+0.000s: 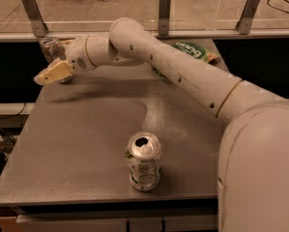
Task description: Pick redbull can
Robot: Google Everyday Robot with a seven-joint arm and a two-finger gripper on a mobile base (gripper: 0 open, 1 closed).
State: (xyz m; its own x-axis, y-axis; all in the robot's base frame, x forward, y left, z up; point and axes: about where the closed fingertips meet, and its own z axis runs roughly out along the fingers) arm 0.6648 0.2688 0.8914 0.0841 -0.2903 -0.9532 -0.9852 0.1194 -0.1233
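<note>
The redbull can [49,49], slim and silver with a silver top, stands upright at the far left corner of the grey table [86,129]. My gripper [51,73], tan-coloured at the end of the white arm, is right at the can's lower part, just in front of it, and hides its base. The arm reaches across the table from the right. I cannot tell whether the gripper touches the can.
A wider can [143,161] with a white and green label stands near the table's front edge. A green snack bag [198,51] lies at the far right, partly behind the arm. Metal rail posts [33,11] stand along the back.
</note>
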